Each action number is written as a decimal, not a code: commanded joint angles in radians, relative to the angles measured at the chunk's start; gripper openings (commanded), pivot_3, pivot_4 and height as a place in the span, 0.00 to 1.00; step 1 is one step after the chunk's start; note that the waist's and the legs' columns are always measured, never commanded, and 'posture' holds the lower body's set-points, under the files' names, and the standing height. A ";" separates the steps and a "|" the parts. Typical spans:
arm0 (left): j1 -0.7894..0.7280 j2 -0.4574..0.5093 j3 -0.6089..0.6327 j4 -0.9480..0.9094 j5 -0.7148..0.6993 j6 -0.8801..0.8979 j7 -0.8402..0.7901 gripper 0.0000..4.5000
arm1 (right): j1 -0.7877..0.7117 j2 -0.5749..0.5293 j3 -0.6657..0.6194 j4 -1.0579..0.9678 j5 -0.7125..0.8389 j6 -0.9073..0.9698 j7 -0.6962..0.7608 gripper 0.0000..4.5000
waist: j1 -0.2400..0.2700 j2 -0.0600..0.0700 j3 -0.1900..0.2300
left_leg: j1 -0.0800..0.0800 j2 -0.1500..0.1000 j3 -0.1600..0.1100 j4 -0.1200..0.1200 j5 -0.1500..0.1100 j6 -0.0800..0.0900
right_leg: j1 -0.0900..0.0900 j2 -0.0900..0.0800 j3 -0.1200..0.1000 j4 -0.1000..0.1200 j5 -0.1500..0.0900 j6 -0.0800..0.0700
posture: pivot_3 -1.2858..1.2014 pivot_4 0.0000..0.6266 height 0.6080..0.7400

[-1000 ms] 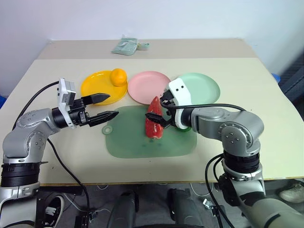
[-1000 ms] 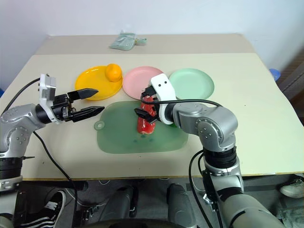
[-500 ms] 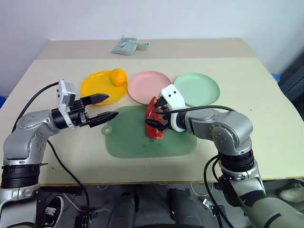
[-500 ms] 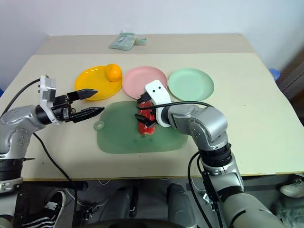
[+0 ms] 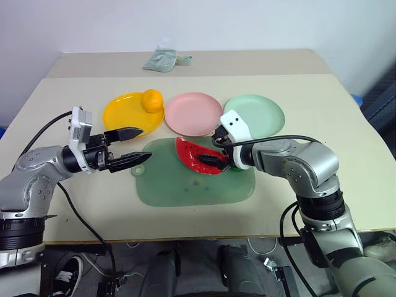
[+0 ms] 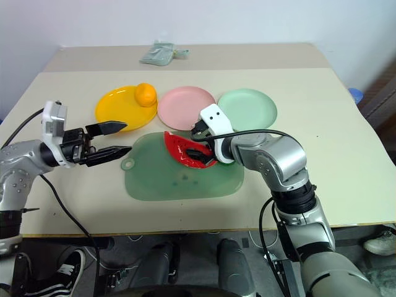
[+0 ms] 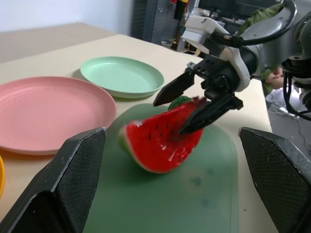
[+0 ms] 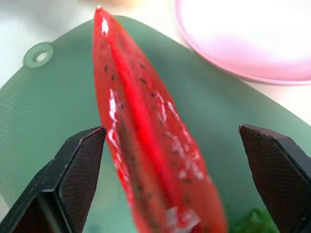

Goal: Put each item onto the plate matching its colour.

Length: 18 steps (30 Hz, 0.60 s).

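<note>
step in hand: grabbing the watermelon wedge (image 5: 197, 158), lying on the dark-green mat (image 5: 185, 189) at frame centre. right gripper (image 5: 218, 153) fingers spread wide around it, not clenched. left gripper (image 5: 137, 146) released, empty, centre left. next: close, carry to pink plate (image 5: 193, 112) just above.

On the dark-green mat (image 6: 179, 176) a watermelon wedge (image 6: 183, 150) lies at the far edge, the right gripper (image 6: 200, 141) spread wide around its right end. Behind stand yellow (image 6: 117, 113), pink (image 6: 182, 106) and mint plates (image 6: 250, 107); an orange (image 6: 145, 94) sits on the yellow one. The left gripper (image 6: 117, 138) hovers open at the mat's left.
</note>
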 commanded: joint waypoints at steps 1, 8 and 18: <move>-0.003 0.009 0.009 -0.039 -0.003 0.002 0.011 0.99 | 0.009 -0.018 0.015 -0.045 0.005 -0.037 0.044 1.00 | -0.002 0.000 0.000 | 0.000 0.000 0.000 0.000 0.000 0.000 | 0.000 0.000 0.000 0.000 0.000 0.000 | 0.52 0.24 1.00; -0.001 0.000 0.007 -0.054 -0.002 -0.005 0.035 1.00 | 0.029 -0.045 0.081 -0.049 -0.042 -0.101 0.068 0.48 | -0.009 0.000 0.000 | 0.000 0.000 0.000 0.000 0.000 0.000 | 0.000 0.000 0.000 0.000 0.000 0.000 | 0.52 0.24 1.00; 0.014 -0.014 0.010 -0.020 0.013 -0.050 0.035 1.00 | 0.005 0.011 0.002 -0.030 -0.031 -0.092 0.064 0.05 | -0.010 0.000 0.000 | 0.000 0.000 0.000 0.000 0.000 0.000 | 0.000 0.000 0.000 0.000 0.000 0.000 | 0.52 0.24 1.00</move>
